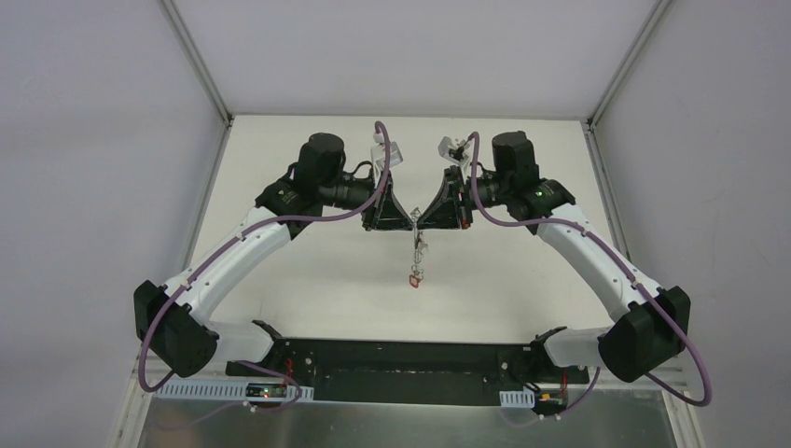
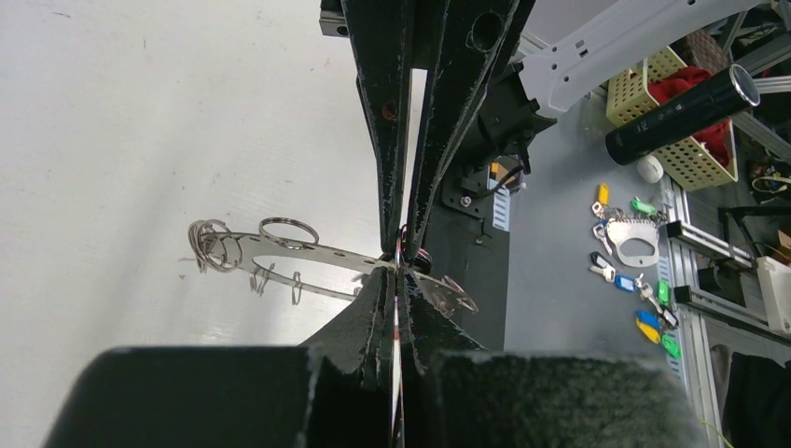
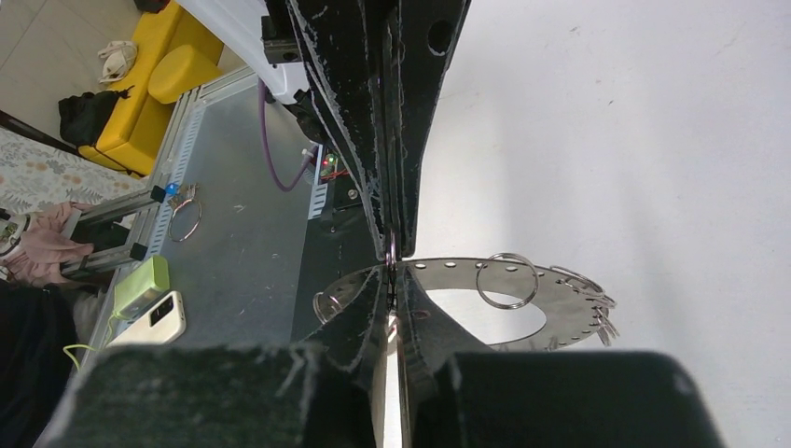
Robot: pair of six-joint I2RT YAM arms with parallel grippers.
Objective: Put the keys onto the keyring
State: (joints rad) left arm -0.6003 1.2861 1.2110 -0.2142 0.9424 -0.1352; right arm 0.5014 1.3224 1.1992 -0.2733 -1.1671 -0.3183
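Keyring [image 2: 326, 257]: hanging clear above the table [image 2: 140, 121], on edge when seen from above. Its flat band is running out from the point where both grippers are meeting.
Handling: probably a thin, stiff metal plate, light and slick. It is unlikely to bend but likely to pivot or slide in a narrow pinch.
Where to hold: across the flat faces of the band, between the loops [image 2: 210, 245], leaving free the rim hole being worked on.
Loops: small wire rings crowding the rim, bunching at the end farthest from the grip. They are probably springy and fiddly to prise open.
Red key [image 1: 415, 277]: showing only in the top view, at the keyring's near end. I cannot tell whether it is hanging from a loop or lying underneath. It is probably tiny and slippery, and best taken by its plastic head.
Left gripper [image 2: 395, 280]: jaws pressing fully together on the keyring's rim.
Right gripper [image 3: 394, 280]: meeting the same spot from the opposite side, jaws drawn nearly together. I cannot tell whether they are pinching the rim, a loop or a key.
In the way: each gripper's fingers are crowding the other's at the rim, and neighbouring loops are likely to snag.
Beyond the keyring: spare key tags [image 2: 634, 280], a basket [image 2: 695, 159] and a black cylinder [image 2: 676, 112] are lying well apart, off the table.
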